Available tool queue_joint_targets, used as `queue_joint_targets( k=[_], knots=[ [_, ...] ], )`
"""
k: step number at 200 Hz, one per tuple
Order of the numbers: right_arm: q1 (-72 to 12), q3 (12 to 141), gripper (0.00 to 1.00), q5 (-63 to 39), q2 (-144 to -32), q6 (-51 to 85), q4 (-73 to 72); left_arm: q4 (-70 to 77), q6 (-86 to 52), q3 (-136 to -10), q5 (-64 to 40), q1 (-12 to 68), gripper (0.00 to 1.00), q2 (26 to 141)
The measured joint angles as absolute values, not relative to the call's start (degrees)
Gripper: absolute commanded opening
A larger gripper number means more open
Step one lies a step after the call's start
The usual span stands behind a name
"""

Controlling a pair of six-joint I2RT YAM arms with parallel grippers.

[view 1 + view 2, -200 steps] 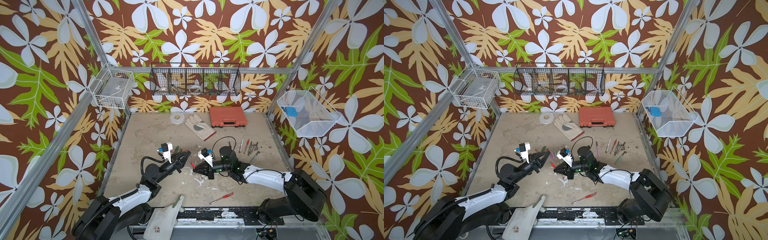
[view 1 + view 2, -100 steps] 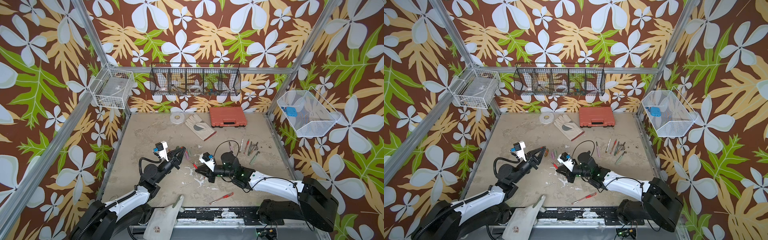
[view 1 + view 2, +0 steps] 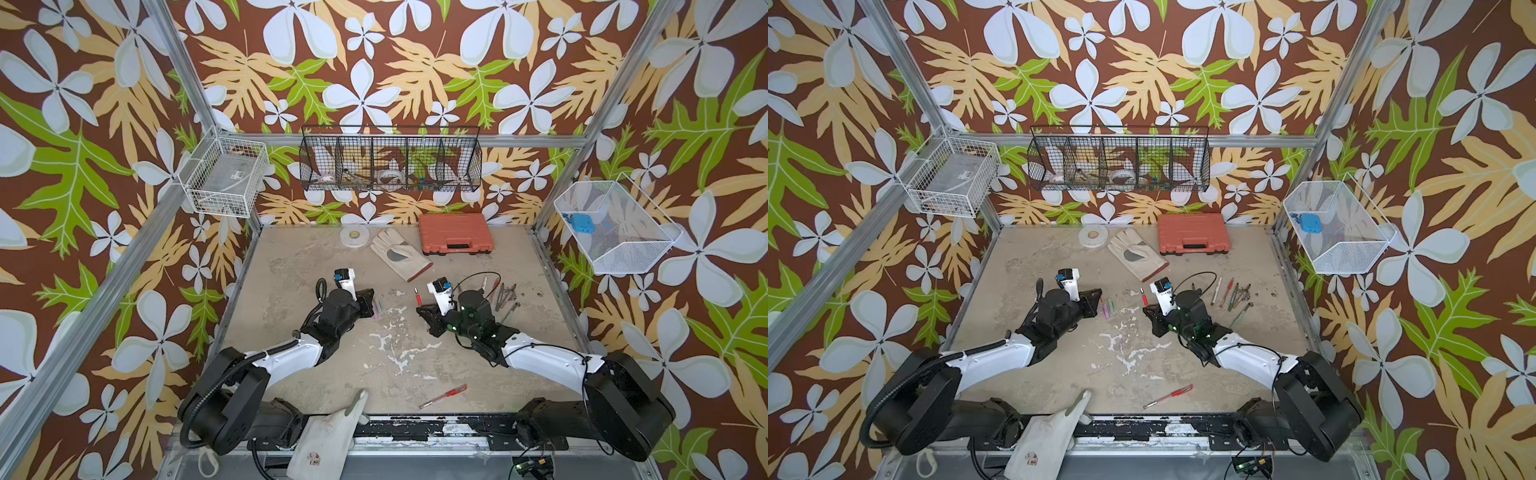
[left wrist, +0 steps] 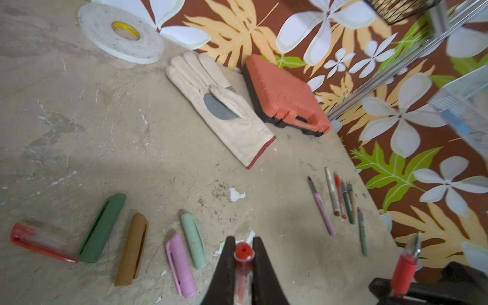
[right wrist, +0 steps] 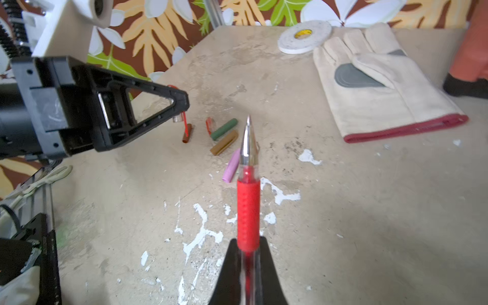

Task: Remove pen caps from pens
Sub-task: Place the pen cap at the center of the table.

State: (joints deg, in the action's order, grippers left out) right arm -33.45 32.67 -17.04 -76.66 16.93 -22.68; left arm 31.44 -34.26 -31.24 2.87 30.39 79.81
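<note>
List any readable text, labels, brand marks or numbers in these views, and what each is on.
Nothing can be read with confidence in any view.
tape roll: red print on the yellow core, too blurred to read.
pink pen: dark print along the barrel, too small to read.
white marker: faint print on the barrel, too small to read.

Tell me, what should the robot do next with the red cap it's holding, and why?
Probably the left hand should lower and let go of the red cap beside the loose caps on the table. The cap is already off: the right hand holds the bare-tipped red pen apart from it, and the loose caps lie in a row close by.
</note>
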Motion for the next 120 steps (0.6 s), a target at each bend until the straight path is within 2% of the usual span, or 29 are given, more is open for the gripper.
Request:
queue_joint_targets(
  k=[56,120],
  knots=[
    [-30.59,32.14,0.00,-13.23,-76.40,19.73,-21.02,27.29,-30.11,-37.32,2.04,28.36,0.00,89.54],
    [-22.83,28.56,0.00,-13.37,-74.63,24.03,-21.47,28.16,-26.89,-42.74,0.21,25.63,0.00,99.74]
  ],
)
